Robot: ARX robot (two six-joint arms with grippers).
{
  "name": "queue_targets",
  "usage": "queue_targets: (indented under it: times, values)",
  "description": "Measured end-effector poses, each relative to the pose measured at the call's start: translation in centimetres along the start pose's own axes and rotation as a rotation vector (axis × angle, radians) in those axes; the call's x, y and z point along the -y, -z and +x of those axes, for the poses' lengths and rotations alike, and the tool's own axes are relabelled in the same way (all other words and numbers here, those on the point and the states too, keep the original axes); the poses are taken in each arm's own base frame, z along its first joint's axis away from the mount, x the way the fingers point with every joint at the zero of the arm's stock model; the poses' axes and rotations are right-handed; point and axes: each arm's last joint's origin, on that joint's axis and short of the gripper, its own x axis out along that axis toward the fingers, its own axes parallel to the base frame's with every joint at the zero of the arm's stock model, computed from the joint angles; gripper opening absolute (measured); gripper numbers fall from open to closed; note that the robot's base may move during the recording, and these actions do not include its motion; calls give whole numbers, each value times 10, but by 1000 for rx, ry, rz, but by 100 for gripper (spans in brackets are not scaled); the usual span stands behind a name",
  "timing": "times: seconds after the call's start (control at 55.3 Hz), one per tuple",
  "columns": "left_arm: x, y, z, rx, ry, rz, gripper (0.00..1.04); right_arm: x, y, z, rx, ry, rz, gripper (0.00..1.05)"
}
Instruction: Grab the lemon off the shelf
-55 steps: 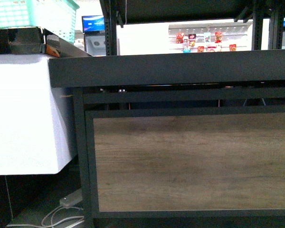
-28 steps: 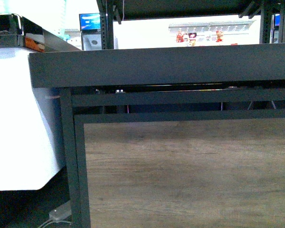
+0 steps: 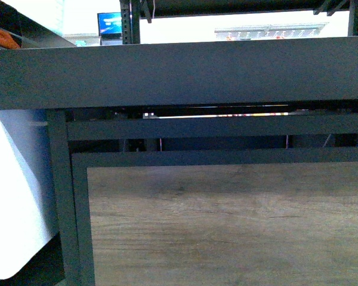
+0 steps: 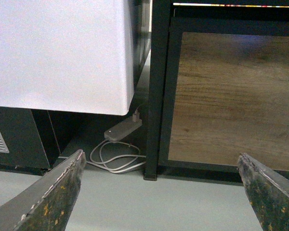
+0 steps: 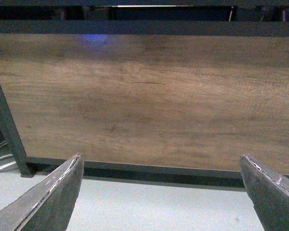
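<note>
The lemon is out of view in every frame. The shelf fills the front view: its black front tray edge [image 3: 179, 71] runs across at upper height, with the wood-look front panel [image 3: 227, 226] below it. My left gripper [image 4: 161, 185] is open low over the floor, facing the shelf's corner post [image 4: 156, 86] and panel [image 4: 231, 96]. My right gripper [image 5: 161, 185] is open too, near the floor in front of the wood-look panel [image 5: 144, 96]. Nothing lies between either pair of fingers.
A white cabinet [image 4: 58, 53] stands left of the shelf, also seen in the front view as a white cabinet [image 3: 12, 202]. A white power strip with coiled cable [image 4: 120, 144] lies on the grey floor [image 4: 149, 202] between them. Upright posts [image 3: 128, 21] rise behind the tray.
The front view has closed in on the shelf and shifted right: the tray edge and panel look larger, the white cabinet slid left, and the green basket went out of view.
</note>
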Motion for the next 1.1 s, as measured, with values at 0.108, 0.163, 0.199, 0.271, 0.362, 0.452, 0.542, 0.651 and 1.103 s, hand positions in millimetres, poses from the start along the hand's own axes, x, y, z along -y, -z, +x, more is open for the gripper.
queue_targets:
  times: [0.108,0.163,0.199,0.271,0.362,0.452,0.542,0.651,1.103]
  values:
    - [0,0,0,0,1,0,97,0,0,0,0,0,0,97]
    - [0,0,0,0,0,0,97,0,0,0,0,0,0,97]
    - [0,0,0,0,0,0,97,0,0,0,0,0,0,97]
    - [0,0,0,0,0,0,97,0,0,0,0,0,0,97]
    - [0,0,0,0,0,0,97,0,0,0,0,0,0,97]
    - [0,0,0,0,0,0,97,0,0,0,0,0,0,97]
    - [0,0,0,0,0,0,97,0,0,0,0,0,0,97]
    - [0,0,0,0,0,0,97,0,0,0,0,0,0,97]
    - [0,0,0,0,1,0,97,0,0,0,-1,0,0,97]
